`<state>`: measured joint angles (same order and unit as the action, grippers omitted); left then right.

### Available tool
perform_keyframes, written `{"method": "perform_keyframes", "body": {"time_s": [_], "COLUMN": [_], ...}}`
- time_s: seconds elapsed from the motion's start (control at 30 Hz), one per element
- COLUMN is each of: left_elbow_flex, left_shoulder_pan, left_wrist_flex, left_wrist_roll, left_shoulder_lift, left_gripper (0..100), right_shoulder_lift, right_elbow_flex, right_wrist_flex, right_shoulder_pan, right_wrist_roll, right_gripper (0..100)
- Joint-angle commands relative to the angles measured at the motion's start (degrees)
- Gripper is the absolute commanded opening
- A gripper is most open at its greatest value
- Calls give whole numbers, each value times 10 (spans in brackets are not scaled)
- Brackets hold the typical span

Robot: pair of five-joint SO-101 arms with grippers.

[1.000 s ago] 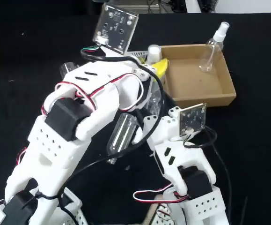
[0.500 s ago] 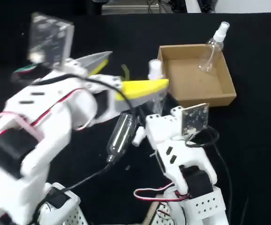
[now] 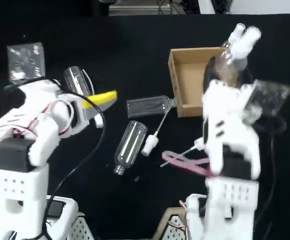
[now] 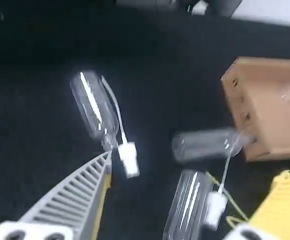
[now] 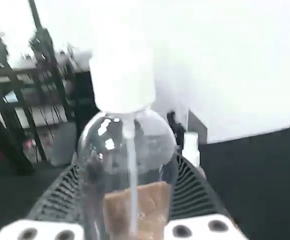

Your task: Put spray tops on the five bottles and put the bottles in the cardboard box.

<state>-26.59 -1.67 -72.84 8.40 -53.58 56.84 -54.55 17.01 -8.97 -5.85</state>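
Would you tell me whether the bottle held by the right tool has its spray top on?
On: a white spray top sits on the neck of the bottle.

three clear bottles [image 3: 130,143] lie flat by the cardboard box [image 3: 189,82], one capped bottle [image 5: 127,137] upright.

Black table cover [image 3: 134,45] under everything, w/ cables [image 3: 182,6] bunched at its far edge. Rm behind: dark shelving rack [image 5: 14,85] w/ blurred clutter, next to white wall [image 5: 245,60].
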Motion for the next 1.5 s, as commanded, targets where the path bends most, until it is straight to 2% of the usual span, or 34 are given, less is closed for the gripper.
{"method": "perform_keyframes", "body": {"time_s": [0.0, 0.2, 0.37, 0.5, 0.63, 0.9, 1.47], "left_elbow_flex": [-80, -212, -280, -313, -325, -338, -338], "left_shoulder_pan": [4, 4, 3, 3, 3, 4, 4], "left_wrist_flex": [74, 168, 207, 213, 214, 214, 210], "left_wrist_roll": [5, 5, 10, 53, 57, 57, 55], "left_shoulder_lift": [-54, -156, -217, -229, -229, -232, -233], "left_gripper": [449, 449, 449, 449, 449, 449, 449], "right_shoulder_lift": [-139, -267, -367, -457, -545, -704, -875], "right_elbow_flex": [54, 36, 7, -2, 18, 130, 267], "right_wrist_flex": [-84, -228, -360, -475, -567, -600, -604], "right_shoulder_pan": [-14, -15, -4, 4, 7, 7, 17], "right_wrist_roll": [-3, -2, 85, 109, 109, 109, 109], "right_gripper": [13, 15, 12, 11, 11, 11, 15]}}
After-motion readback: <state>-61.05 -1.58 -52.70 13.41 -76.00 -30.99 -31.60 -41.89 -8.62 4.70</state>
